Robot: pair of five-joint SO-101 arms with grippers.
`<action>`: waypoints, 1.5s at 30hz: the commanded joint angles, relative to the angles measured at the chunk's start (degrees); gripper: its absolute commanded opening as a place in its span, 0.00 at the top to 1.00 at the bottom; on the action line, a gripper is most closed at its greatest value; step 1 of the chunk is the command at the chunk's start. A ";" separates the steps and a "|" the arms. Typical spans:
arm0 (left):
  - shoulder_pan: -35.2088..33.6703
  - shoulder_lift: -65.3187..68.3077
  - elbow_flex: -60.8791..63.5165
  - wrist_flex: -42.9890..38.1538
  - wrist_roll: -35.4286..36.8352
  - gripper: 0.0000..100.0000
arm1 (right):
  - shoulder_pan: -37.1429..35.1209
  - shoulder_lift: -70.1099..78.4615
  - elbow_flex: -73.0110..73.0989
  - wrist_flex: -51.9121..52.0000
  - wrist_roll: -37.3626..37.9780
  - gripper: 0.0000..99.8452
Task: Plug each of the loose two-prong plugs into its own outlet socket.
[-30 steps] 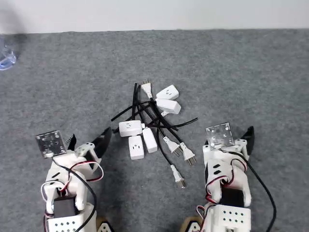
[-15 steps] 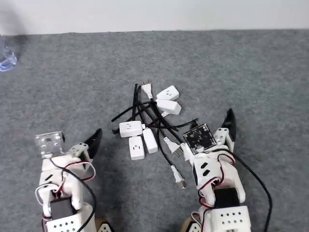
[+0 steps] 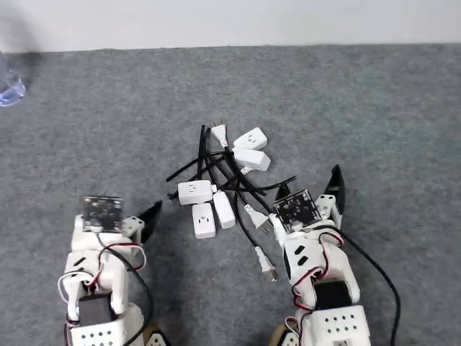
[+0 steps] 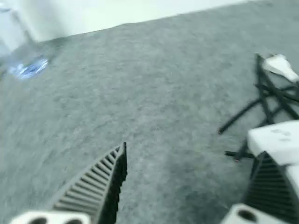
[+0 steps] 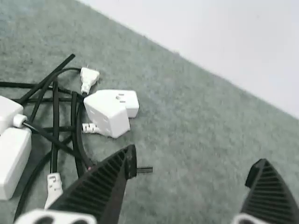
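Right hand [image 5: 196, 156] is released, fingers wide apart, nothing in it. It hovers at the right edge of the pile. One plug [image 3: 257, 216] lies just beside its inner finger, with a black cable's end poking out at that fingertip. Two socket blocks [image 5: 110, 112] lie touching each other ahead of it, and a second plug [image 5: 88, 77] just beyond them.

Left hand [image 4: 194, 151] is also released and empty, bare worktop [image 3: 374, 108] between its fingers. The nearest socket block [image 4: 275, 140] is just beside one finger.

The pile sits mid-worktop between both arms: white blocks, and the visible plugs all lie loose. Black cables [image 3: 216, 169] run tangled over and between the blocks. A third plug [image 3: 266, 263] lies at the near end of the pile, clear of the blocks.

Clear container [image 3: 9, 83] sits at the far left edge, well apart.
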 commanded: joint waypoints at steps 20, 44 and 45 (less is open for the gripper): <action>12.22 72.00 -76.35 33.93 -26.81 0.61 | -2.77 -0.22 0.79 -0.31 0.70 0.63; 23.56 107.25 -82.33 15.21 -48.62 0.61 | -1.54 2.24 0.79 -0.92 0.70 0.63; 24.26 107.34 -82.15 14.86 -48.70 0.61 | -1.54 2.77 0.79 -1.19 0.79 0.63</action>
